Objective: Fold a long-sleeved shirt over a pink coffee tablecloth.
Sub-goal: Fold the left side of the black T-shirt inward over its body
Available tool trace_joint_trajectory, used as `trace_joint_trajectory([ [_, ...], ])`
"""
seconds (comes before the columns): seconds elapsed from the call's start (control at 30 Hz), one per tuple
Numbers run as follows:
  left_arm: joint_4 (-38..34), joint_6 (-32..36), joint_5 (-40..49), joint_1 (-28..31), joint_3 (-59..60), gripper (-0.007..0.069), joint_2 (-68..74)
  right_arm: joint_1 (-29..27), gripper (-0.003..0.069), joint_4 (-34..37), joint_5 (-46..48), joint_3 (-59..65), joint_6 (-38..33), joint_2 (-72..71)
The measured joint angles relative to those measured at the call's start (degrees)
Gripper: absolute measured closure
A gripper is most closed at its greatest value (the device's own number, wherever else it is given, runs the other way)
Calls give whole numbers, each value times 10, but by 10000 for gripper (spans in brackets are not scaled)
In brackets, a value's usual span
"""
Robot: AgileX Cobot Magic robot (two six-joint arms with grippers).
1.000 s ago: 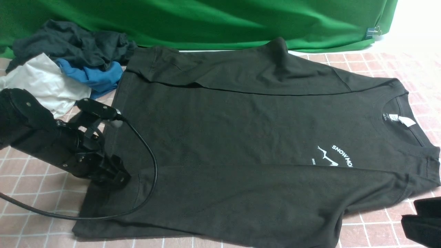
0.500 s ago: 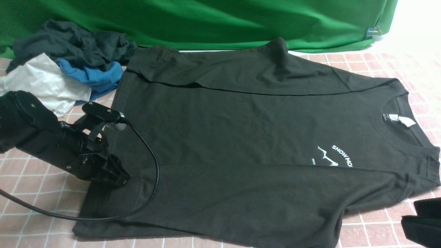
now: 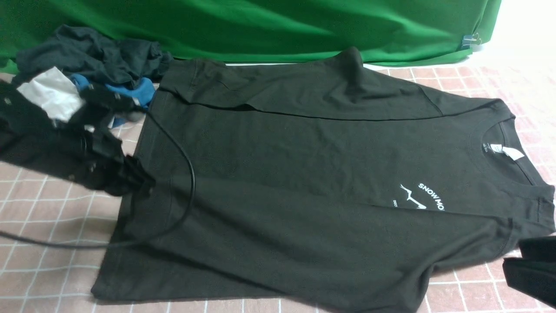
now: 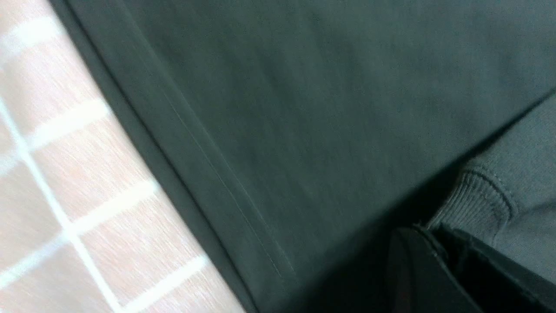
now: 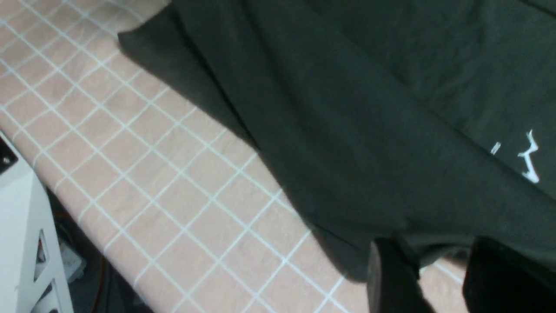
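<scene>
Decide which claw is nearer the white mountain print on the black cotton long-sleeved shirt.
Right. The right claw is at the shoulder edge of the black cotton long-sleeved shirt, near the white mountain print; the left claw grips a sleeve cuff at the hem end.

"What was the long-sleeved shirt [image 3: 304,174] made of?"

"Matt black knit cloth, soft-looking, with a ribbed cuff [image 4: 478,195] right at the left gripper [image 3: 145,184]."

"And beneath that gripper?"

"The pink coffee tablecloth [image 3: 52,269], a matt cloth with a fine woven grain. The gripper itself looked like dull black plastic, and its cable [image 3: 189,174] was smooth and rubbery. Beyond it, the green backdrop cloth [image 3: 260,26] had a faint sheen."
</scene>
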Motion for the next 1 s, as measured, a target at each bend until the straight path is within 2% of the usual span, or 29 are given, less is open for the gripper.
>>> trace_joint_trajectory([
  [0.2,32,-40,1,0,-57,589,5,0,426,-1,-8,0,0,0],
  [0.4,46,-46,-9,0,-93,589,26,0,426,-1,-9,0,0,0],
  [0.57,50,-60,-55,0,-102,580,67,0,426,-1,-10,0,0,0],
  [0.63,54,-62,-84,0,-102,552,88,0,425,-1,-13,0,0,0],
  [0.7,55,-63,-104,0,-102,505,104,0,420,-1,-19,0,0,0],
  [0.77,57,-65,-122,0,-102,414,120,0,419,-1,-27,0,1,0],
  [0.8,57,-64,-122,0,-102,404,121,0,419,-1,-27,0,1,0],
  [0.87,58,-66,-129,0,-102,274,128,0,419,-2,-40,0,2,0],
  [0.9,59,-66,-129,1,-102,250,128,0,419,-2,-42,0,2,0],
  [0.97,58,-83,-129,1,-103,108,124,0,419,-2,-57,0,4,0],
  [1.0,57,-88,-128,1,-103,89,123,0,419,-2,-59,0,4,0],
])
